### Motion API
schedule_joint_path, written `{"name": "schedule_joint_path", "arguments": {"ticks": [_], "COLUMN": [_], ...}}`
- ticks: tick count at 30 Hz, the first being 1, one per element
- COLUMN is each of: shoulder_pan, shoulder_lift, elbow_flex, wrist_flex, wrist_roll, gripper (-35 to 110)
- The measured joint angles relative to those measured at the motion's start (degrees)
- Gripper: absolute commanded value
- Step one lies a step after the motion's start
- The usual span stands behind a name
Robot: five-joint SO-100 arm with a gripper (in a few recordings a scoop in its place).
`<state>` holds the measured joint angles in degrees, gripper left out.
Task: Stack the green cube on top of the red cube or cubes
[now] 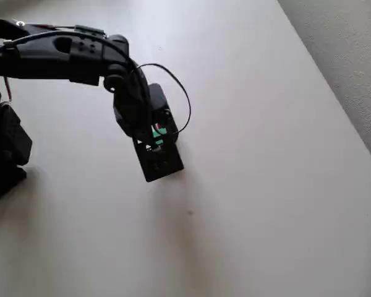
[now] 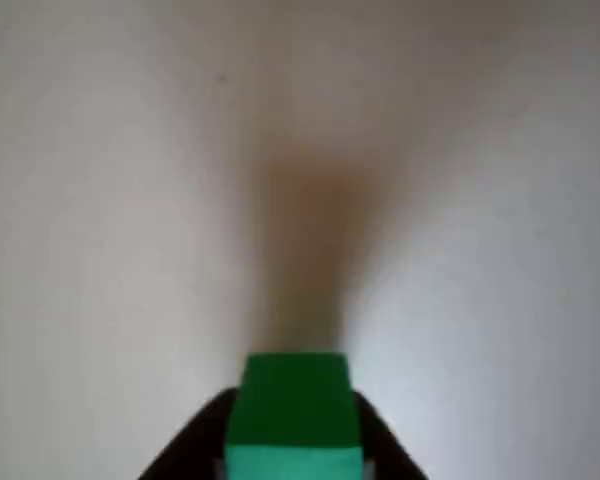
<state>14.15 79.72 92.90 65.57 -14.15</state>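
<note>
In the wrist view the green cube point(image 2: 293, 405) sits at the bottom centre, with the black fingers point(image 2: 195, 445) of my gripper point(image 2: 293, 430) pressed against its left and right sides. From overhead, the black gripper point(image 1: 156, 141) points down at the table's middle, and a patch of the green cube point(image 1: 157, 133) shows through its frame. A thin red sliver lies beside that green; I cannot tell whether it is the red cube. The red cube is otherwise hidden under the gripper and the green cube.
The pale table point(image 1: 266, 185) spreads bare to the right and front of the gripper. Its right edge point(image 1: 334, 93) runs diagonally, with grey floor beyond. The arm's black base point(image 1: 3, 154) stands at the left edge.
</note>
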Motion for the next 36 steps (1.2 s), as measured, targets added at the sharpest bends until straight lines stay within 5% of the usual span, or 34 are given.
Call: {"name": "schedule_joint_path", "arguments": {"ticks": [16, 36], "shoulder_pan": [-6.2, -13.4], "shoulder_lift": [9.6, 9.7], "elbow_flex": [-7.0, -9.0], "wrist_flex": [13.8, 15.3], "wrist_roll": [2.5, 6.1], "gripper": [-2, -2]}}
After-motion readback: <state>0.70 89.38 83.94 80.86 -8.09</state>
